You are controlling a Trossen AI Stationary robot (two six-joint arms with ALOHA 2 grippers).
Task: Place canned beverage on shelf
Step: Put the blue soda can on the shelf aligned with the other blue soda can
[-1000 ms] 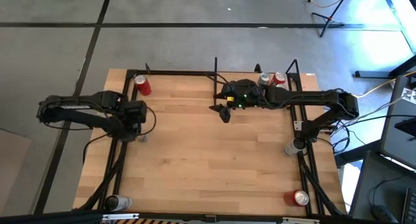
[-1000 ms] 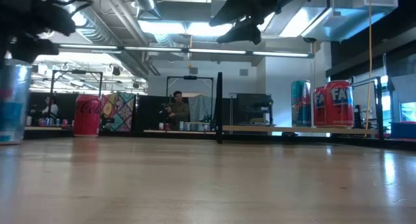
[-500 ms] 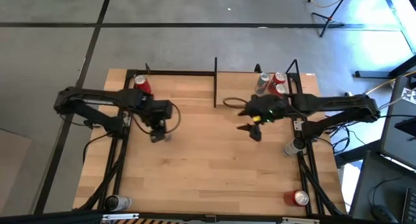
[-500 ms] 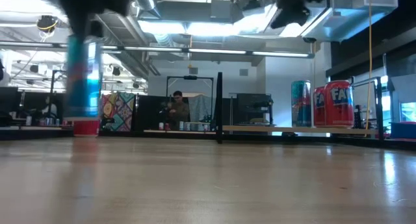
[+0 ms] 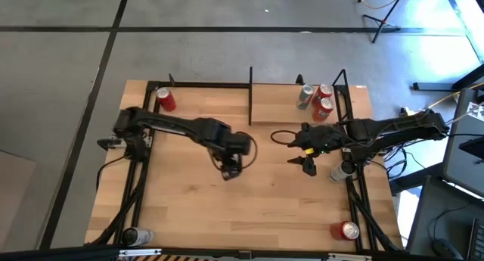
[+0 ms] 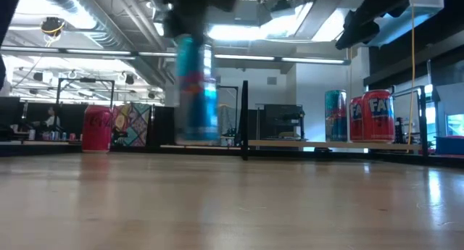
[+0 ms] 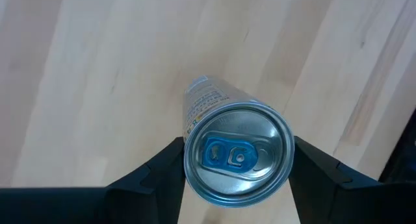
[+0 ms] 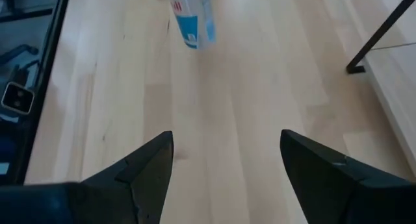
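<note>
My left gripper [image 5: 231,166] is over the middle of the table, shut on a slim blue and silver can [image 7: 237,156]. The can also shows in the low view [image 6: 194,90] and the right wrist view [image 8: 192,16]. The shelf [image 5: 276,102] stands at the table's far side, right of the middle, its light-wood board [image 6: 304,143] framed by black rods. Three cans [image 5: 318,98] stand on its right end. My right gripper [image 5: 306,164] is open and empty, to the right of the held can and nearer than the shelf. My left gripper pinches the can just below its top rim [image 7: 188,162] between its two fingers [image 7: 162,172], one on each side. The fingers come from above, pointing down. The can hangs upright below them, its base [image 6: 196,138] clear of the table.
A red can [image 5: 165,100] stands at the far left corner. Single cans stand at the near left [image 5: 136,234], near right [image 5: 348,231] and right edge [image 5: 340,170]. A black post [image 5: 250,94] marks the shelf's left end. A cable loop [image 5: 280,136] lies near my right gripper.
My left gripper has carried the blue can from the table's left side toward the right, to the middle, the can staying upright. My right gripper has drawn back from beside the shelf toward the right and near edges.
</note>
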